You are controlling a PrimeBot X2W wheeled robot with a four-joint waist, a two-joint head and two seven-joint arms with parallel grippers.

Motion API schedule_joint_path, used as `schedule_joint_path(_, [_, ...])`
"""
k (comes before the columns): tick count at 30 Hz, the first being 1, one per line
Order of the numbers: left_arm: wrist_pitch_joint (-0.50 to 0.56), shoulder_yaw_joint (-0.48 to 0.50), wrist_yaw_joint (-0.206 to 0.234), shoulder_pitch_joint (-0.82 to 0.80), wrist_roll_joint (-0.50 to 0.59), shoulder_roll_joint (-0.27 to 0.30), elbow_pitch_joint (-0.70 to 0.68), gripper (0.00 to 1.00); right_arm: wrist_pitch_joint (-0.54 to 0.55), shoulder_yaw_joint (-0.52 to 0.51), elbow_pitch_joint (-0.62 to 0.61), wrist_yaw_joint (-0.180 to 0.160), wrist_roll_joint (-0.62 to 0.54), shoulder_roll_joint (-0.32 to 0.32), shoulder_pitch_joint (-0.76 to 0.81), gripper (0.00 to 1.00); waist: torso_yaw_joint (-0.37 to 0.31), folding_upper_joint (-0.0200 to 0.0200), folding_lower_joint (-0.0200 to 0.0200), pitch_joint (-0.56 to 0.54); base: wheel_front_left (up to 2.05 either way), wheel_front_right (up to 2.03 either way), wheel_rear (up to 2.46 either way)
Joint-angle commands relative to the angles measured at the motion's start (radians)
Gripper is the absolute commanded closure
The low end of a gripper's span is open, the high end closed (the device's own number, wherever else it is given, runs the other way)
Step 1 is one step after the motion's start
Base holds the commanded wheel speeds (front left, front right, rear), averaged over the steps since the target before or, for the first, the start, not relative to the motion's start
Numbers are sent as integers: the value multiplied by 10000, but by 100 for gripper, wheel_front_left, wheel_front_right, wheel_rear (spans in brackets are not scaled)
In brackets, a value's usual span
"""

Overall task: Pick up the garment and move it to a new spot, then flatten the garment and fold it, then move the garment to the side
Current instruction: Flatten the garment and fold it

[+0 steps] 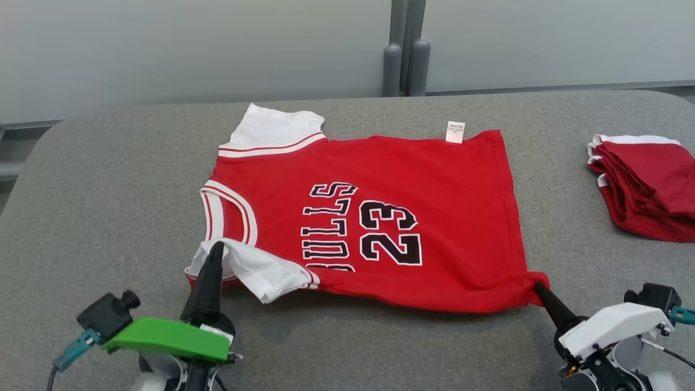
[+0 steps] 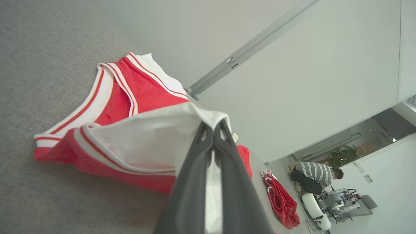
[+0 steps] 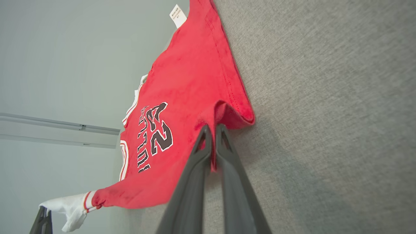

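The garment (image 1: 380,217) is a red jersey with white sleeves and black "BULLS 23" print, spread across the grey table, collar to the left. My left gripper (image 1: 215,248) is shut on its near white sleeve (image 2: 139,139), lifting the cloth a little. At the near right, my right gripper (image 1: 537,288) is shut on the red hem corner (image 3: 227,112), which bunches between the fingers. In the right wrist view the left gripper (image 3: 43,210) appears at the bottom left, holding the sleeve. The jersey's far edge lies flat with a white tag (image 1: 455,132).
A pile of folded red garments (image 1: 646,184) lies at the table's right edge. The grey padded table (image 1: 108,190) ends at a pale wall behind. In the left wrist view a person (image 2: 315,177) crouches far off beside other equipment.
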Motion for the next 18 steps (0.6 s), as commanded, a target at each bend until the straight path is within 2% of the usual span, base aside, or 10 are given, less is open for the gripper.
schedule_joint_path(1, [40,8,-87,-369,-11,-55,225,100,91,-60,138,3,123,-24,-235,100,-18,53,0,52,0,0,0])
schedule_joint_path(8, [-113,-15,-320,-2061,115,-383,2246,100,258,-345,1504,3,41,-24,-1728,100,-67,53,0,416,0,0,0])
schedule_joint_path(18, [-281,-284,-461,-3420,174,-671,4347,100,29,-256,3333,3,-220,-25,-3385,100,-67,53,0,734,0,0,0])
